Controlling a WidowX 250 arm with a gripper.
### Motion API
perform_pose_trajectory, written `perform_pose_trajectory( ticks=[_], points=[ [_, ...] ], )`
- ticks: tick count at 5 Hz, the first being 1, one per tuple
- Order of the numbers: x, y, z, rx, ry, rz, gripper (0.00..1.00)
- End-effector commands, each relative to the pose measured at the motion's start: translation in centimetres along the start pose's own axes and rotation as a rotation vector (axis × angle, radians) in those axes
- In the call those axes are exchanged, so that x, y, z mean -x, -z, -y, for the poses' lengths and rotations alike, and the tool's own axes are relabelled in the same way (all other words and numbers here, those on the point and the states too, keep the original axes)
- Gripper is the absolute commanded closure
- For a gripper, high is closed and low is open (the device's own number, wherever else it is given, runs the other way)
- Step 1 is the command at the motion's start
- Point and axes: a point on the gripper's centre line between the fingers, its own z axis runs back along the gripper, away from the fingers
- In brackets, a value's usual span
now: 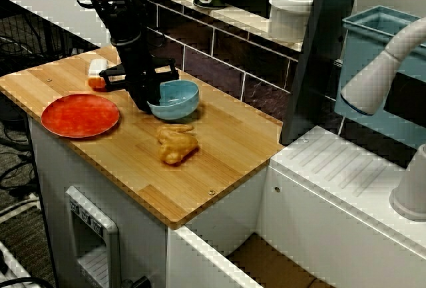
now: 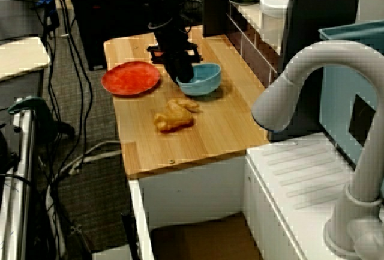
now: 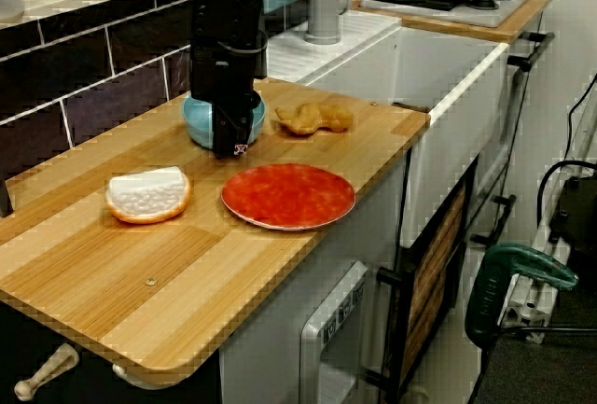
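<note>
Standing upright at the blue bowl (image 1: 181,109), the black gripper (image 1: 148,104) is seen with its tips down at the bowl's rim, on the side toward the red plate (image 1: 80,115). The fingers are closed on the rim, pinching it. The bowl is set on the wooden counter (image 1: 226,168). A golden-brown food piece (image 1: 177,145) is noted just beside the bowl. A white, orange-rimmed piece (image 3: 147,195) lies near the bowl, on the gripper's far side.
</note>
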Motion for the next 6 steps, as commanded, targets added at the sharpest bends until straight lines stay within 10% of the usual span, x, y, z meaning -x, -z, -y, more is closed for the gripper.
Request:
perform_pose_trajectory(
  ticks=[1, 6],
  points=[
    [-0.9, -1.7, -0.1, 0.01, 0.011, 0.01, 0.0],
    [-1.7, -3.9, -0.8, 0.08, -0.028, -0.062, 0.0]
  ],
)
